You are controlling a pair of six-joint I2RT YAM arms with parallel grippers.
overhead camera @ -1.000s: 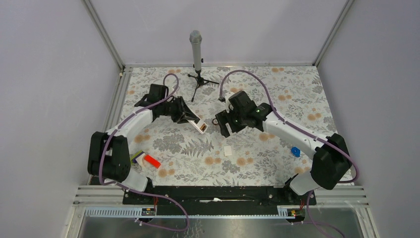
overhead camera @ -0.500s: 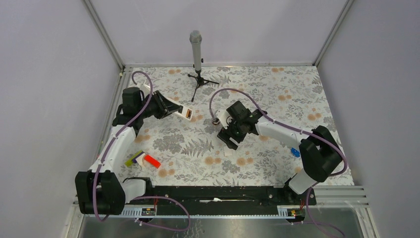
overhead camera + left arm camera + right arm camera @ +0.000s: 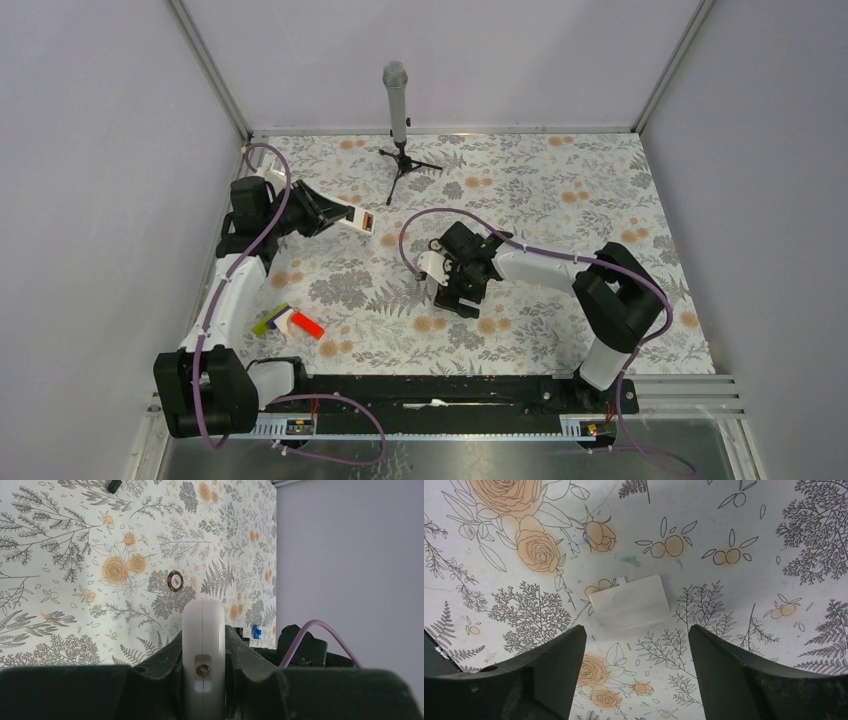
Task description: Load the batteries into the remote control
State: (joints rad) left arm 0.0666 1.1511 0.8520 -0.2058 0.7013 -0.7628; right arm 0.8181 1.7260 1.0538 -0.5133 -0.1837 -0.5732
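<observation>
One left gripper (image 3: pixel 338 214) clamps the remote control (image 3: pixel 360 221) near the tabletop (image 3: pixel 560 190) left edge; right gripper (image 3: pixel 636 650) spread apart above a white cover (image 3: pixel 629 604) shown only wrist-side.

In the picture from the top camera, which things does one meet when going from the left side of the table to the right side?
coloured block → remote control → microphone → right gripper

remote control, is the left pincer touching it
Touching. Left wrist view shows the remote control clamped edge-on inside the left pincer, which presses against both its sides.
</observation>
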